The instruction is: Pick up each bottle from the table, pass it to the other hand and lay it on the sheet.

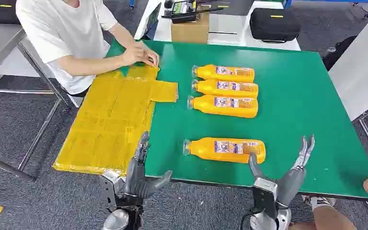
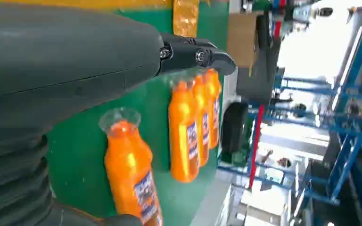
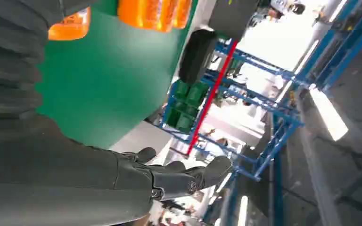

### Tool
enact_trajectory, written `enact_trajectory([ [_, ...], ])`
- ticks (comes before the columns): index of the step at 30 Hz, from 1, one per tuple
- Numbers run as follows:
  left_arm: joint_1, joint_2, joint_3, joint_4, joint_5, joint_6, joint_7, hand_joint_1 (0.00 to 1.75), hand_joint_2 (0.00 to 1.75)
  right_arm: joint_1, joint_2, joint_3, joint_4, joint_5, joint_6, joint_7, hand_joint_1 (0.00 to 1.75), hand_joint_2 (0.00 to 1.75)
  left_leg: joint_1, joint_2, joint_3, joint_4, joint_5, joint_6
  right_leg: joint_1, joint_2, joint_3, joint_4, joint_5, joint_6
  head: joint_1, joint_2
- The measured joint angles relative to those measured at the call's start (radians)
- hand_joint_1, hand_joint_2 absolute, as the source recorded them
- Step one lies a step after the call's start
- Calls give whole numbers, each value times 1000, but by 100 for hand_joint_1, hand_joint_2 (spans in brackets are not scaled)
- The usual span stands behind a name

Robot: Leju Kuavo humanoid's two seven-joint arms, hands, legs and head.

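My left robot hand [image 1: 141, 167] sits at the lower centre-left of the head view, at the near edge of the surface [image 1: 297, 96]. Its fingers are spread, the thumb pointing right, and it holds nothing. The fingertips lie at the near right corner of the yellow sheet [image 1: 110, 120]. In the left wrist view the same robot hand [image 2: 75, 70] fills the left side, one dark finger [image 2: 198, 54] extended over the green top, nothing in its grip.

My right robot hand [image 1: 282, 167] sits at the lower centre-right, fingers apart, thumb raised toward the nearest bottle [image 1: 225, 149]; it holds nothing. The thumb tip is just beside the base end of that bottle; I cannot tell whether they touch. In the right wrist view the robot hand [image 3: 122, 179] shows its fingers [image 3: 193, 176] extended and apart past the surface edge.

The nearest bottle lies on its side between my two hands, cap to the left. In the left wrist view it [image 2: 132, 174] lies at lower centre.

Three more bottles [image 1: 224, 91] lie side by side at upper centre, caps left, touching or nearly so, just right of the sheet.

The sheet covers the left part of the surface and carries no bottle. A person [image 1: 62, 33] in a white shirt, upper left, rests hands [image 1: 141, 55] on its far edge.

A cardboard box [image 1: 189, 28] and a black case [image 1: 274, 23] stand beyond, at the top of the frame.
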Motion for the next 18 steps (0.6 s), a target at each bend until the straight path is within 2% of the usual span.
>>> enact_trajectory([
  [8, -41, -14, -34, 78, -1, 92, -24, 0, 175, 11, -52, -40, -5, -58, 0, 0, 0, 175, -1, 2, 0, 0, 0, 0, 0, 0, 0, 0, 0, 0, 0, 0],
  [18, -30, 0, -24, 41, 33, 81, -38, 0, 175, -111, -48, -57, 82, -33, 0, 0, 0, 175, 0, 1, 0, 0, 1, 0, 0, 0, 1, 1, 0, 0, 0, 0],
])
